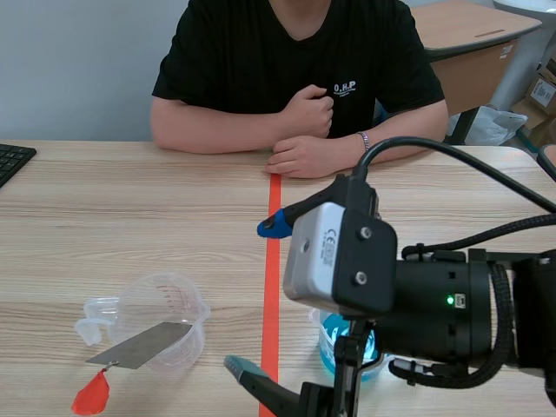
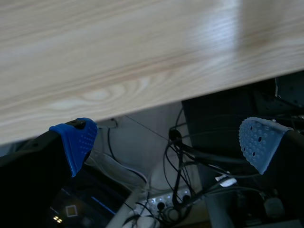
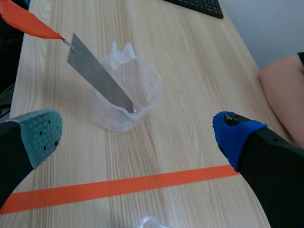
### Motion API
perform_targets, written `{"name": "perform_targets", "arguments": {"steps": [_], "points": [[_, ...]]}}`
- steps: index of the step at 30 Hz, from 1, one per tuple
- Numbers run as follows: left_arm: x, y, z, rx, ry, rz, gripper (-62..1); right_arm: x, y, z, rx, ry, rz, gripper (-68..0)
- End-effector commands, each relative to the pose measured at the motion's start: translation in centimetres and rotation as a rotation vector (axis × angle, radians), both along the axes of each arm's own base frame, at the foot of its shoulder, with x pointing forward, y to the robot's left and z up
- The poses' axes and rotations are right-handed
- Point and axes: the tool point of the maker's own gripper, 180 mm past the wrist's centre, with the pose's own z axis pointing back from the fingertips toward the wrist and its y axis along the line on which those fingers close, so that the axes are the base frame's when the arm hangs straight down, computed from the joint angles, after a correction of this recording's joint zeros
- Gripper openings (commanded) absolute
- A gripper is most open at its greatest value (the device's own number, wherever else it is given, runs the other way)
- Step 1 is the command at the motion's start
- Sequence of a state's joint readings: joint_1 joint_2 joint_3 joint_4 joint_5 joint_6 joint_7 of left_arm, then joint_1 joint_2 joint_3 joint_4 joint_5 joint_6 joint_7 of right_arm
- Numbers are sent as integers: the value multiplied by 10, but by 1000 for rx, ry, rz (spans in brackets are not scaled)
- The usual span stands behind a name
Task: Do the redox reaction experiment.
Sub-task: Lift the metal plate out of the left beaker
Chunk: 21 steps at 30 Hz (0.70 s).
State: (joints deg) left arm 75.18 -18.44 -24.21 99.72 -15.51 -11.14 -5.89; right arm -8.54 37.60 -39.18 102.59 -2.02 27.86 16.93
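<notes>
A pale wood-grain table (image 1: 130, 200) fills the near scene. Far left behind it stands a plain blue-grey wall (image 1: 78, 69); far right, a light brown wooden desk (image 1: 473, 39) beside cardboard boxes (image 1: 543, 87). Under the table's edge hang tangled black cables (image 2: 176, 142) above a white power strip (image 2: 164, 203).

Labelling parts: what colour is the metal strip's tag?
Orange-red tag; clearest in right wrist view.
</notes>
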Motion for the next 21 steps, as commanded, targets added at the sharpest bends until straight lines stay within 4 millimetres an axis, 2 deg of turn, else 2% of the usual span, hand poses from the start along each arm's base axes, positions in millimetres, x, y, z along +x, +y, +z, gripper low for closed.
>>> {"name": "perform_targets", "arguments": {"steps": [1,8,17,21], "points": [[5,-8,-1,-31,-19,-3,14,2,5,10,34,-31,22,4],[-10,-18,-27,-84,34,21,14,-7,23,-4,19,-72,74,4],[-12,-33,-42,-126,49,17,14,-20,47,-15,45,-71,129,4],[-11,-33,-45,-127,51,17,14,-26,59,-16,51,-93,151,4]]}}
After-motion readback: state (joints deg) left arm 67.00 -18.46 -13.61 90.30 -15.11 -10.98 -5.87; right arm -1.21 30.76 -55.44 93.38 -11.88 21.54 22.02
